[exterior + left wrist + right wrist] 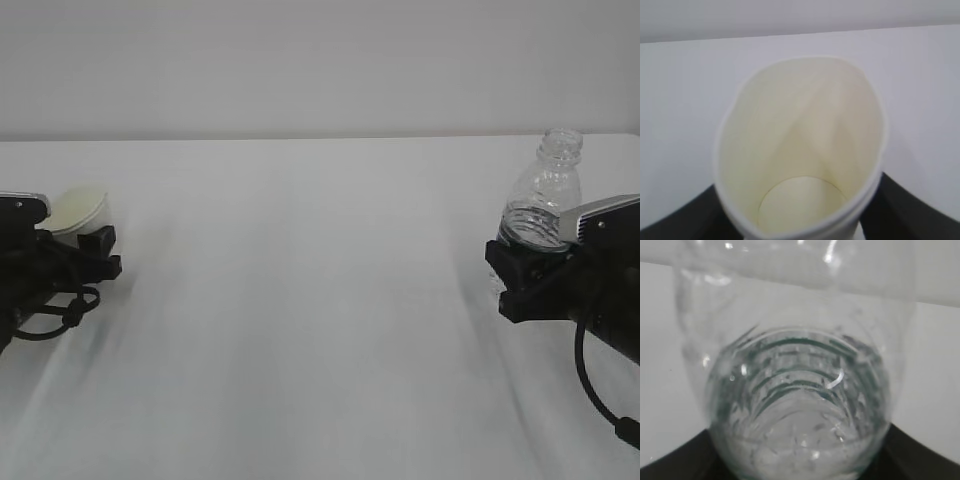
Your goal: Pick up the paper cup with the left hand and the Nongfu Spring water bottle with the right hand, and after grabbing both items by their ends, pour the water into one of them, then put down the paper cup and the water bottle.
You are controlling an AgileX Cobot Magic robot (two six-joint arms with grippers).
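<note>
Both jaws are clamped, the left hand (85, 250) on the paper cup (80, 212) and the right hand (522, 277) on the water bottle (541, 205), far apart over the worktop (300, 300), so grasping looks done while pouring and setting down remain.

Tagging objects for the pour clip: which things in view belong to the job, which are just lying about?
Job:
- paper cup, in left claw
- Nongfu Spring water bottle, in right claw

Lying about:
- nothing apart from the white table

Matt paper cup (800, 150); glossy clear ribbed plastic bottle (800, 405); smooth matt table (300, 330).
</note>
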